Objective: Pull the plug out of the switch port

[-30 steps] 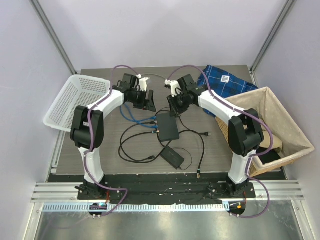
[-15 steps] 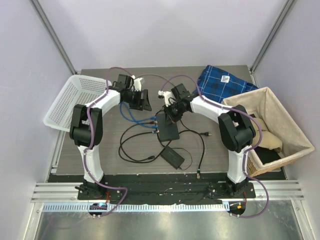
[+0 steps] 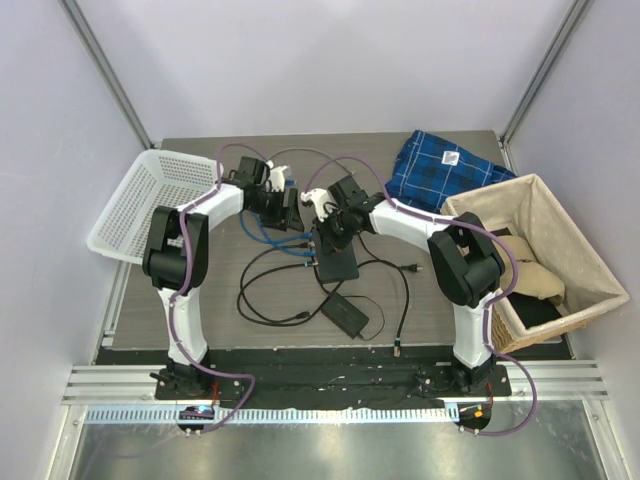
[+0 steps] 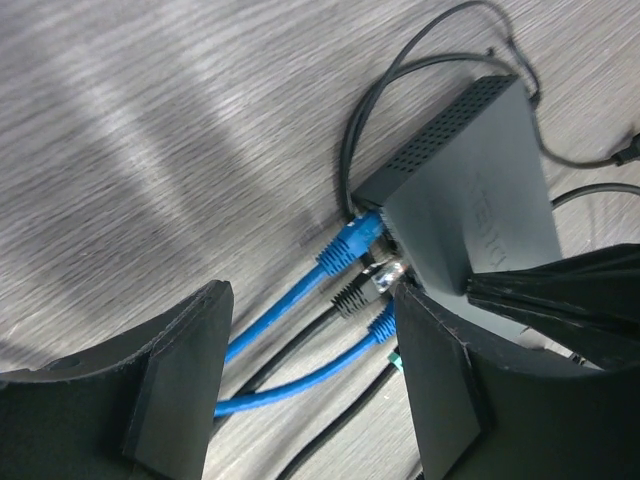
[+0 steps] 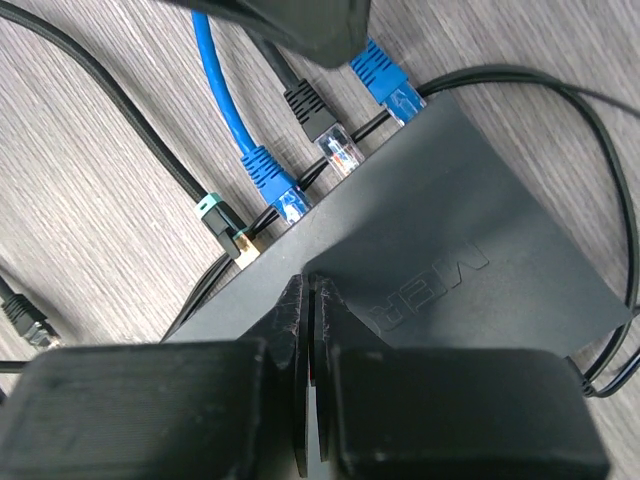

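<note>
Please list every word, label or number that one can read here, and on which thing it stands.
Switch top: raised letters, partly behind the right hand; not surely readable.
Cloth, white label: too small to read.
No other text shows.

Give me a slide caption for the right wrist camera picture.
Shut right gripper over the grey switch, four plugs lined along its edge.
</note>
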